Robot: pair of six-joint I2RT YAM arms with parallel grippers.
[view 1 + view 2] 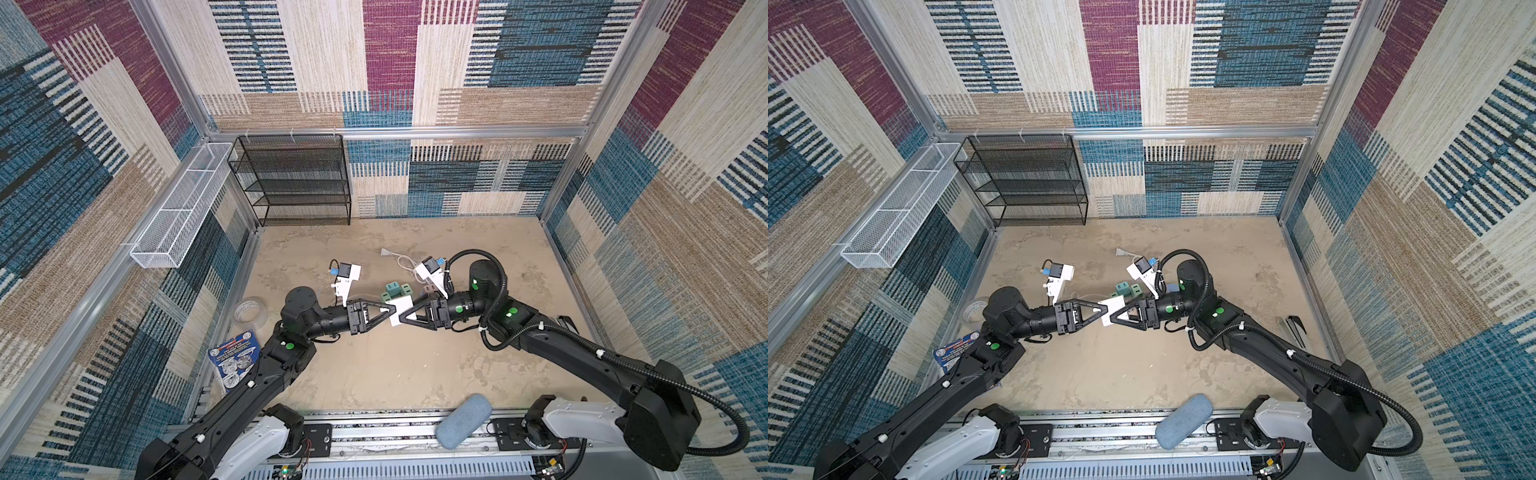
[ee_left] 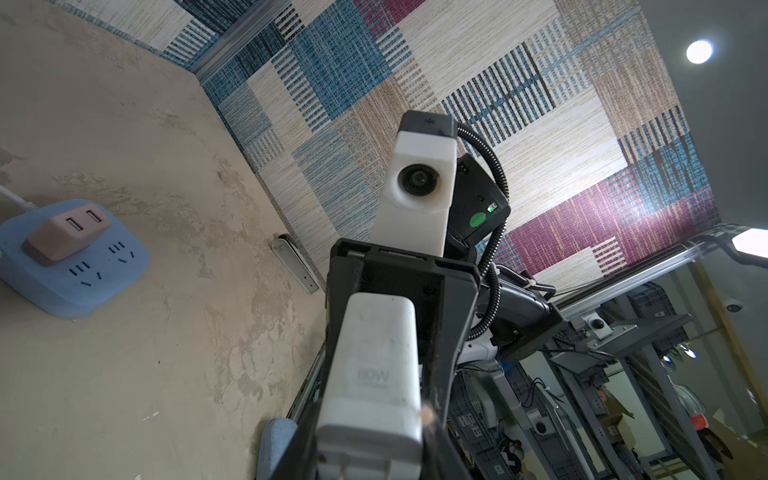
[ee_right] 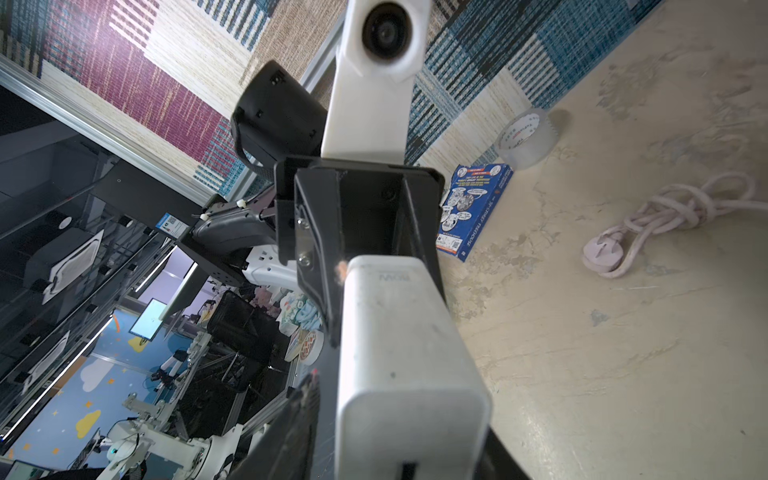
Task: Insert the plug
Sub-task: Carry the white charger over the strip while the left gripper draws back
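- White plug (image 2: 370, 374) filled both wrist views, held above the table (image 1: 374, 374) between the two claws.
- Left gripper (image 1: 392, 311) pinched one end.
- Right gripper (image 1: 402, 319) flanked the other end; whether it gripped was unclear.
- Blue power strip (image 2: 75, 266) lay on the table nearby.

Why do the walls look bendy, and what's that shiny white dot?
In both top views the wide lens bows the patterned woven walls; in the left wrist view a round ceiling lamp glares pure white; in the right wrist view the white rectangular charger looms close, its near end soft.
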